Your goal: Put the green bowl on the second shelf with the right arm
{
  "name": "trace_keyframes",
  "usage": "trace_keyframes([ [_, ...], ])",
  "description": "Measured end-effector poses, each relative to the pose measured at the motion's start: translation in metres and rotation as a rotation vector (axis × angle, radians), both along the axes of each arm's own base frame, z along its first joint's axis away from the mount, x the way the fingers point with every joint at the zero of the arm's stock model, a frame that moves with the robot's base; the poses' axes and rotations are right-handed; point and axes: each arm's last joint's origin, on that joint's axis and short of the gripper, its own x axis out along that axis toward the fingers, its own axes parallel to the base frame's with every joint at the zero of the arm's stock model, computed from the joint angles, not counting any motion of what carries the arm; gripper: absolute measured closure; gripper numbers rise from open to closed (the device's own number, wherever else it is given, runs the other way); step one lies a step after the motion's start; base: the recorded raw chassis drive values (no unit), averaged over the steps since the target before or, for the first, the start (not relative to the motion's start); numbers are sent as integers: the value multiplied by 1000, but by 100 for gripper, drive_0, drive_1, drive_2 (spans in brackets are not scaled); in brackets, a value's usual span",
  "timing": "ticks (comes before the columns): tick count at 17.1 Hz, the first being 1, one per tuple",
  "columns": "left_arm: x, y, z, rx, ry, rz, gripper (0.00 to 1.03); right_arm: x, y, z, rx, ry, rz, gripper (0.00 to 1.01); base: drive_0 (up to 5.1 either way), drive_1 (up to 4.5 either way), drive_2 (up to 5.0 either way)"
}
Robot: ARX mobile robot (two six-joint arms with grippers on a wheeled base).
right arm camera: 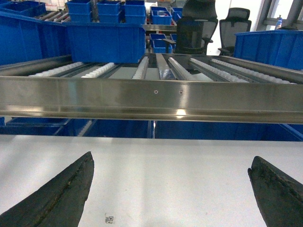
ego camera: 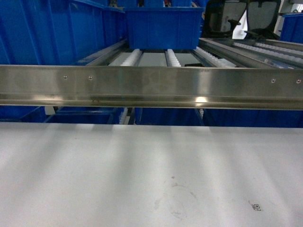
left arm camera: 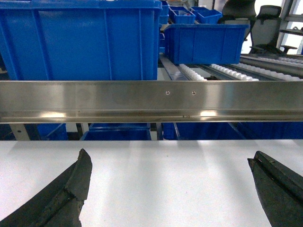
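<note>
The green bowl is out of view in every frame. My left gripper (left arm camera: 169, 158) is open over the white table (left arm camera: 165, 189), with nothing between its dark fingers (left arm camera: 75, 184). In the right wrist view my right gripper (right arm camera: 170, 161) is likewise open above the white table (right arm camera: 170, 179), its fingers (right arm camera: 270, 184) wide apart and empty. Neither gripper shows in the head view. A steel rail (ego camera: 151, 87) of the roller shelf crosses just beyond the table.
Behind the steel rail (right arm camera: 151, 99) run white roller tracks (right arm camera: 142, 68) carrying blue bins (ego camera: 163, 26). A large blue bin (left arm camera: 80, 40) sits at the left. More blue bins (ego camera: 165, 116) stand below the rail. Black office chairs (right arm camera: 196, 23) are far back. A small printed marker (ego camera: 256, 206) lies on the table.
</note>
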Motion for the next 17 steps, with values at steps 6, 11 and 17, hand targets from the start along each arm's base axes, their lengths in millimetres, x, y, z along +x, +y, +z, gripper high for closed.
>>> trace_keyframes([
  [6, 0, 0, 0, 0, 0, 0, 5, 0, 0, 0, 0, 0, 0, 3, 0, 0, 0],
  [11, 0, 0, 0, 0, 0, 0, 5, 0, 0, 0, 0, 0, 0, 3, 0, 0, 0],
  [17, 0, 0, 0, 0, 0, 0, 5, 0, 0, 0, 0, 0, 0, 3, 0, 0, 0],
])
